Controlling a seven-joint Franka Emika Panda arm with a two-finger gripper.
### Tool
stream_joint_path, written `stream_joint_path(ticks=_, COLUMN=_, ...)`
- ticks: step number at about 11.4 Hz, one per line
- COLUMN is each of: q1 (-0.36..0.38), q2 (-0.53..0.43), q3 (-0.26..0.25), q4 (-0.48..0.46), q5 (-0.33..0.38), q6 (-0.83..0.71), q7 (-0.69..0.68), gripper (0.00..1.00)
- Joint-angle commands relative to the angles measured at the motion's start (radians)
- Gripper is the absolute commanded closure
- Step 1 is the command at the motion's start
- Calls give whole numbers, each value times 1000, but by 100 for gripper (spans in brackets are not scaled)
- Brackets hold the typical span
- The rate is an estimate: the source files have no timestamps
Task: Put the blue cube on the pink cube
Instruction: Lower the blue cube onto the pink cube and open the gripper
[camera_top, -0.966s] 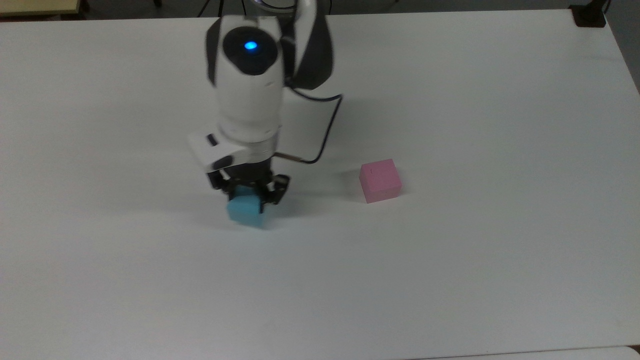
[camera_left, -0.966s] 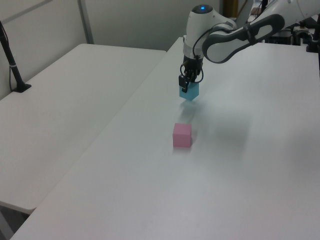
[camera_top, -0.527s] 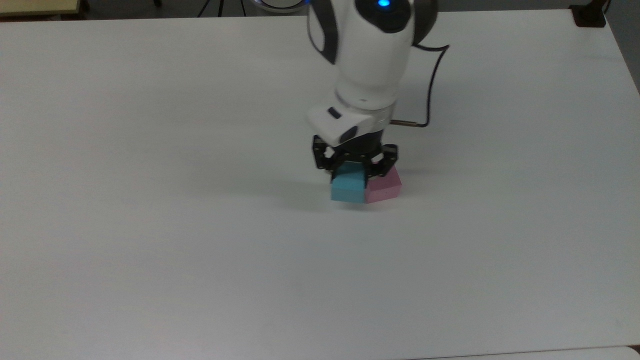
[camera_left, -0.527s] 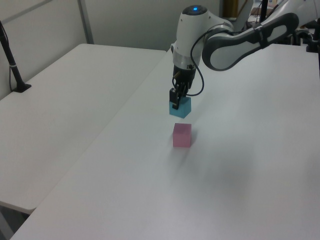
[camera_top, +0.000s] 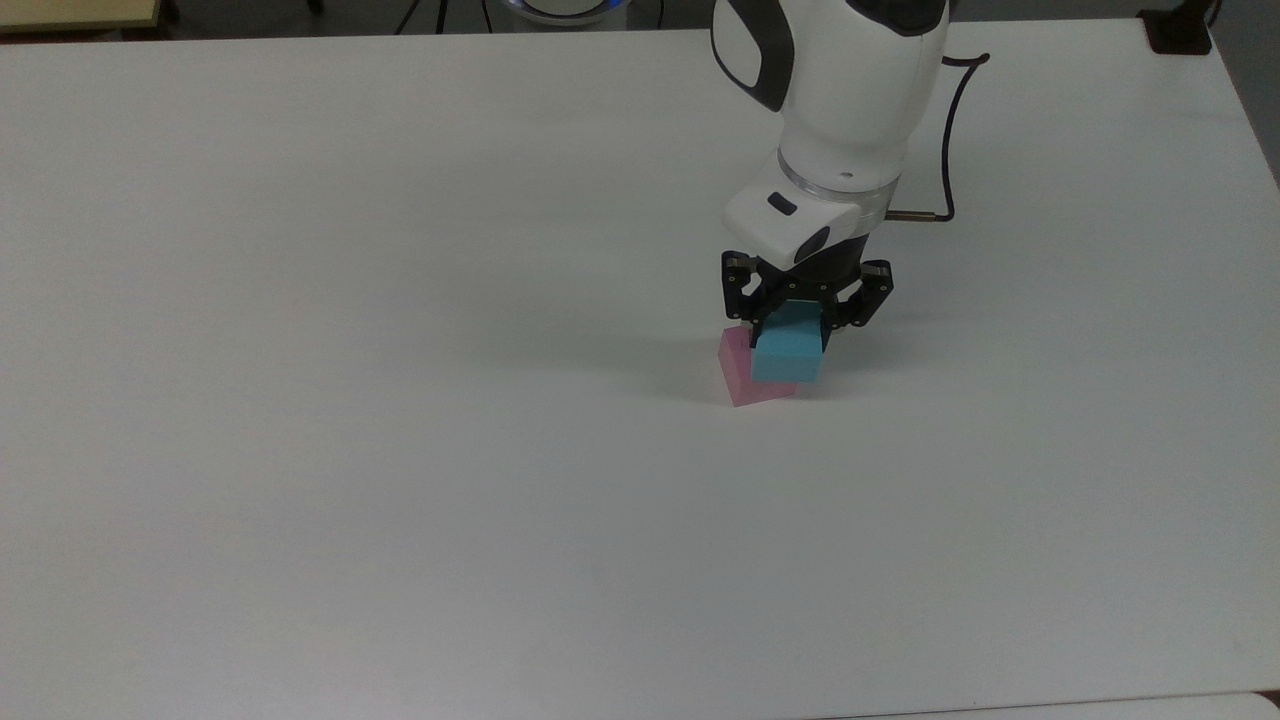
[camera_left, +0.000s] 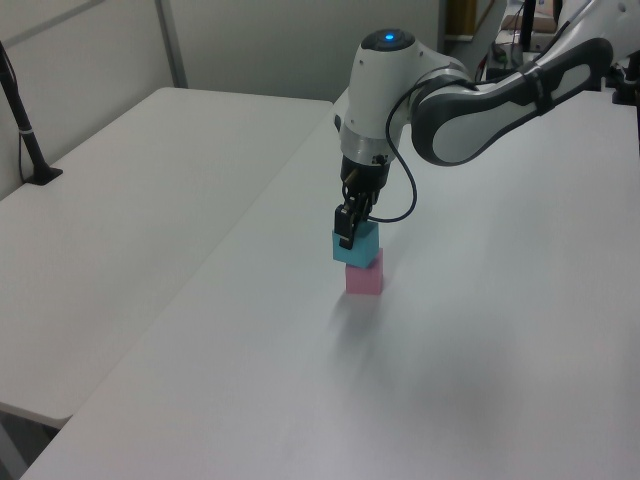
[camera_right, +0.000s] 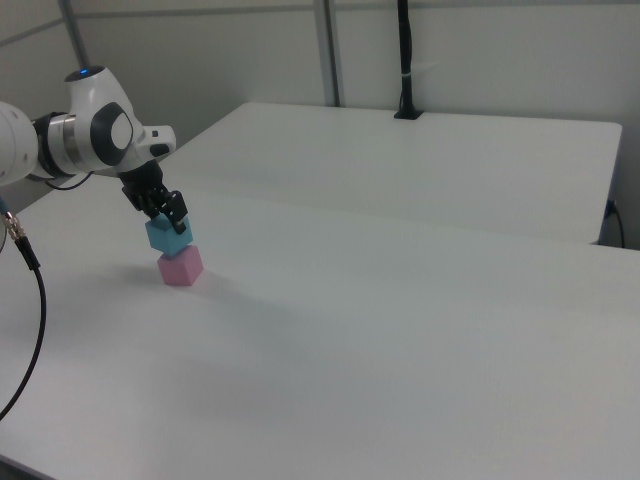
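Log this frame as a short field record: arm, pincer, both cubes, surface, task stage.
arm: white Franka, reaching down over the cubes
pincer: shut on the blue cube
blue cube: directly over the pink cube, at or just above its top
pink cube: on the table
table: white
stage: placing, not yet released

White table (camera_top: 400, 450): broad, plain, matte top; its surface runs past the top view's lower edge, with bare expanses on every side of the load.

Directly on it: one pink cube (camera_top: 735, 372), small and pastel, standing flat just right of the top view's centre, well apart from every table edge. In the left view it (camera_left: 364, 280) stands on the nearer table, well away from the seam with the neighbouring one. In the right view it (camera_right: 181, 268) stands toward the right view's left side.

Adjoining: a second white table (camera_left: 130, 190), edge to edge with the first, carrying a black upright post (camera_left: 22, 125) on a base.
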Motion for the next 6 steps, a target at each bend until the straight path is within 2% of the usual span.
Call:
stream_joint_path(ticks=1, q1=-4, q2=-22, q3=-7, q4=-25, q5=-3, q6=-4, q7=9, gripper=0)
stream_joint_path(ticks=3, q1=-7, q2=-35, q3=-11, q4=-23, q5=-5, q6=-7, q7=8, gripper=0)
stream_joint_path(ticks=5, q1=-7, q2=-91, q3=-18, q4=-26, q5=5, q6=-19, q7=12, gripper=0)
stream_joint_path(ticks=6, q1=-17, q2=-131, q3=-19, q4=-26, q5=9, q6=-80, q7=11, gripper=0)
